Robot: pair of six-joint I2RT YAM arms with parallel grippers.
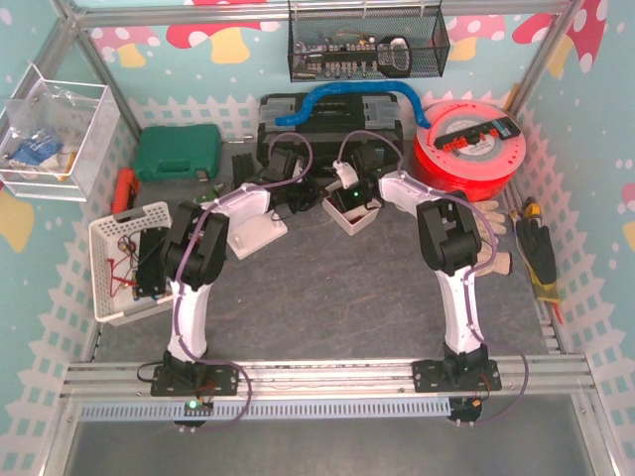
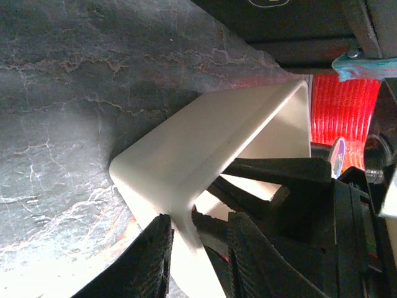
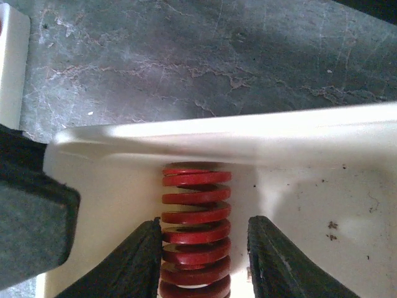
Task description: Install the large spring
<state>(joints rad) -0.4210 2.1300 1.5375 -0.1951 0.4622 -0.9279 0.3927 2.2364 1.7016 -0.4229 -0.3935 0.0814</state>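
Observation:
The large spring (image 3: 195, 211) is a red coil lying inside a white open housing (image 3: 322, 205), its far end against the housing's wall. My right gripper (image 3: 201, 254) straddles the coil; the left finger touches it and a gap shows at the right finger (image 3: 279, 261), so the jaws stand open. In the left wrist view, my left gripper (image 2: 195, 254) is part open around the housing's near wall (image 2: 205, 155), one finger outside and one inside. From above, both grippers meet at the housing (image 1: 359, 220) in the table's middle back; the spring is hidden there.
A second white part (image 1: 256, 236) lies left of the housing. Behind stand a black toolbox (image 1: 327, 124), a green case (image 1: 179, 151) and a red cable reel (image 1: 466, 149). A white basket (image 1: 124, 258) sits at the left; gloves (image 1: 491, 238) and pliers (image 1: 536, 253) lie at the right.

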